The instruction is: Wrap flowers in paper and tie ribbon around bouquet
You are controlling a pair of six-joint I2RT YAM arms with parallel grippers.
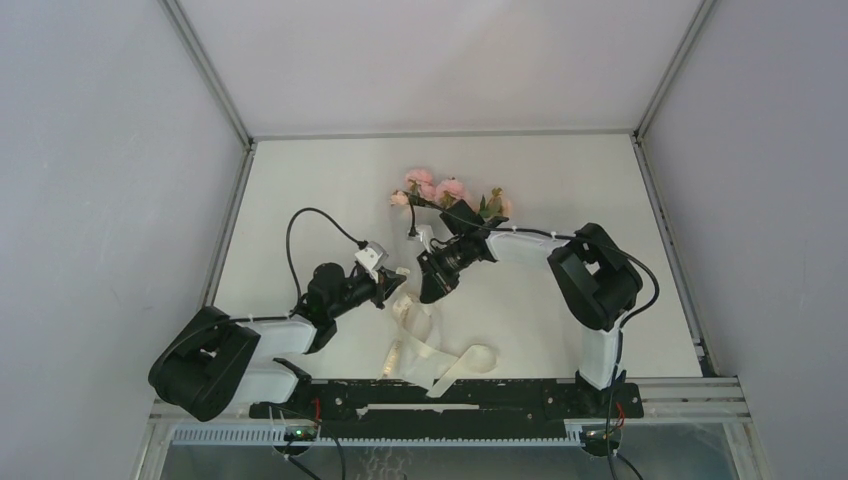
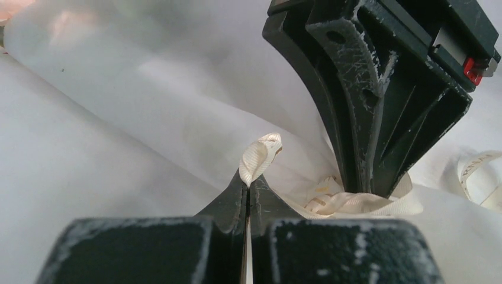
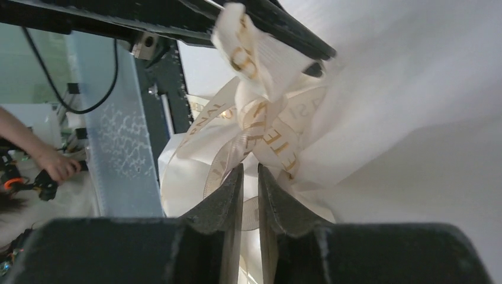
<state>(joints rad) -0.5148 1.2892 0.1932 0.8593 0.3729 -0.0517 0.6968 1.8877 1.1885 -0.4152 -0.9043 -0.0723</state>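
The flowers [image 1: 440, 190], pale-pink roses with green leaves, lie at the back middle of the table. Their stems run down inside the translucent white paper [image 2: 177, 106] toward both grippers. The cream ribbon [image 1: 432, 345] is bunched round the bouquet's narrow end [image 3: 269, 127] and trails in loops toward the near edge. My left gripper [image 2: 248, 180] is shut on a short folded end of the ribbon [image 2: 260, 155]. My right gripper [image 3: 250, 173] stands open by a narrow gap, its tips against the ribbon bunch with nothing pinched between them. In the top view both grippers [image 1: 395, 285] [image 1: 434, 288] sit close together.
Black cables [image 1: 320, 222] arch over the left arm. The metal rail [image 1: 440, 395] along the near edge lies just below the trailing ribbon loops. A person's hand [image 3: 53, 168] shows beyond the frame post [image 3: 118, 136] in the right wrist view.
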